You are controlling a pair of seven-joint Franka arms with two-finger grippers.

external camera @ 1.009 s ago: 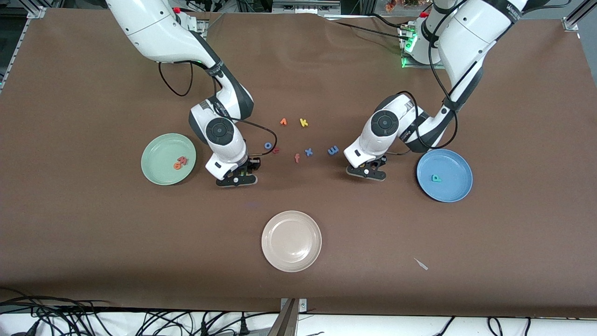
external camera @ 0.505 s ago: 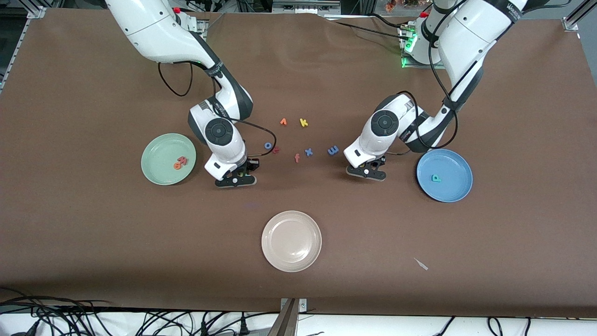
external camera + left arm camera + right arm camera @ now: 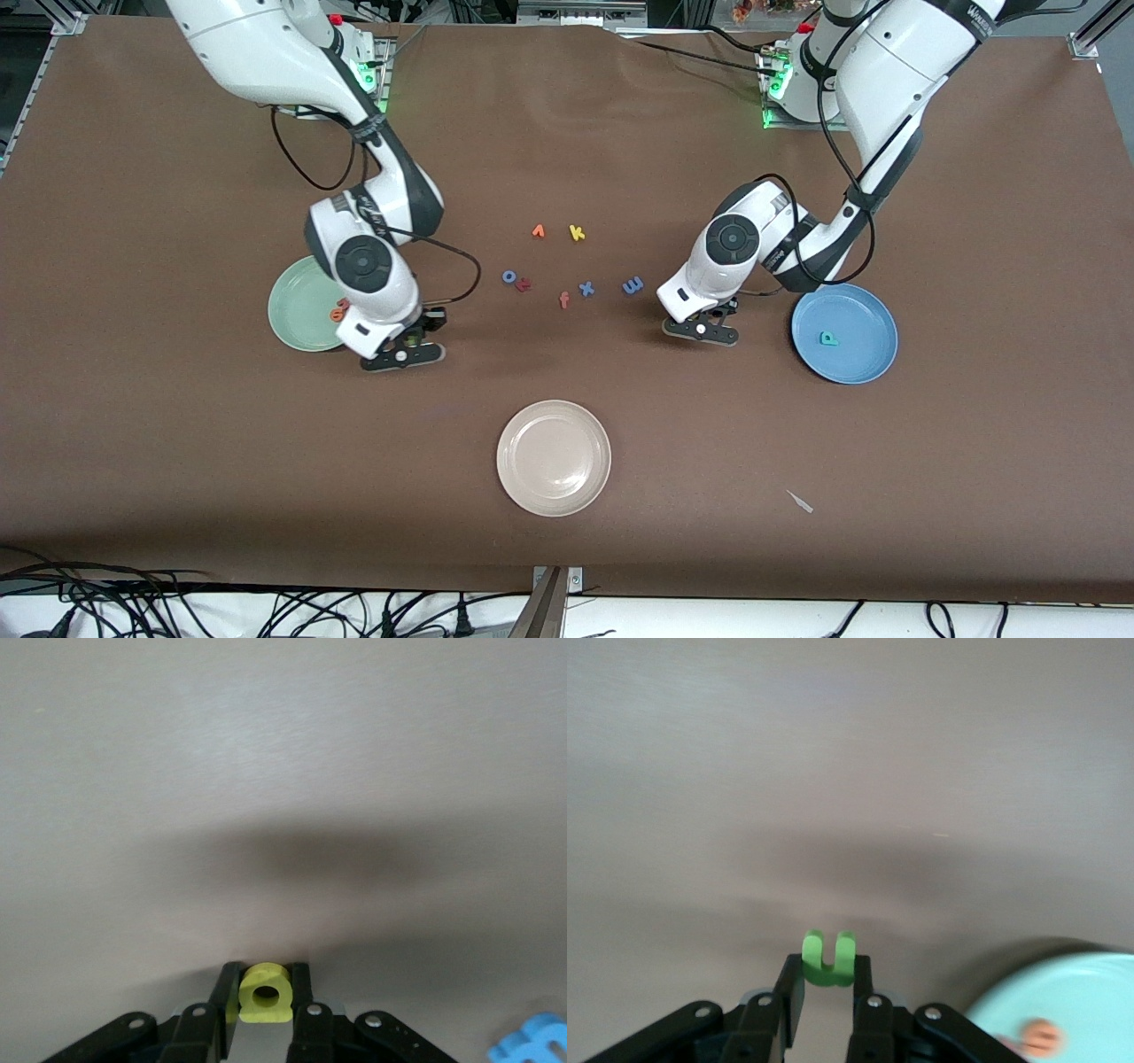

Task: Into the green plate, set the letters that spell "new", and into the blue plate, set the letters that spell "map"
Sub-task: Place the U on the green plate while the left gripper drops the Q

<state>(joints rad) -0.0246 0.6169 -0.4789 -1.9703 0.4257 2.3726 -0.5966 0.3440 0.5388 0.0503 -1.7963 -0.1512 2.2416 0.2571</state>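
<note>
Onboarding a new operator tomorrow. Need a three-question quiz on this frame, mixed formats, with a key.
1. True or false: the left gripper is shut on the yellow "a".
2. Which letter does the right gripper hold? A) blue "m" B) green "n" C) teal "p"
3. Fill in: the teal "p" lies in the ___ plate.

Key
1. True; the wrist view shows the "a" pinched between the fingers.
2. B; the green "n" sits between its fingers, beside the green plate.
3. Blue; it rests in the blue plate, while the blue "m" is on the table.
</note>
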